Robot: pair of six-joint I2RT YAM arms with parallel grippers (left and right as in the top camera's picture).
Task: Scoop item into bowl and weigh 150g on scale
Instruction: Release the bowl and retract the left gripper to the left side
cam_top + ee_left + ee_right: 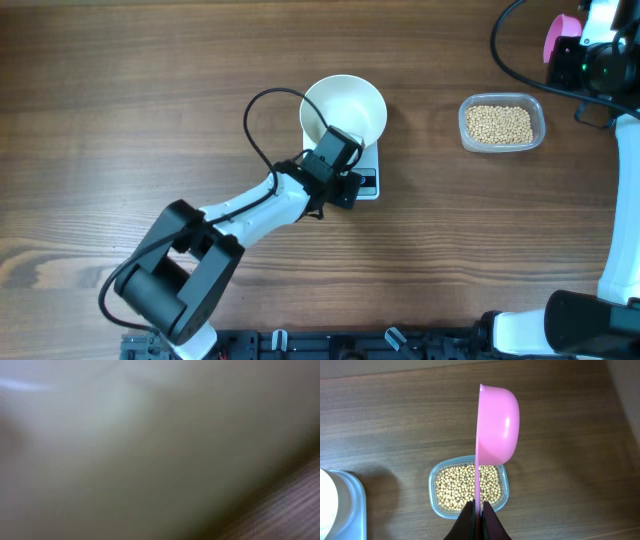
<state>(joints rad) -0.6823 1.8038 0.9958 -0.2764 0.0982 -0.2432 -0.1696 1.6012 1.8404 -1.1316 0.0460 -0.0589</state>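
**A:** Any writing to log?

**B:** None legible. The scale (368, 183) has its display strip on the edge facing the robot. It is too small to read and partly under the left arm (262, 205).

**A:** Bowl?

**B:** The white bowl (350, 100) sits upright on the scale. The left jaws are shut, down at the scale's button panel. The left wrist view is only a blur of white bowl, with a sliver of bench (300, 510).

**A:** Beans?

**B:** All the beans (500, 123) I can see are in the clear tub (538, 108), on the bench well to the right of the scale.

**A:** Right side?

**B:** The right jaws are pinched tight on the handle of the pink scoop (497, 420). Its long axis runs straight out from the jaws. It is turned on edge, with the mouth facing left and the rounded back facing right. In that wrist view the tub lies beneath it.
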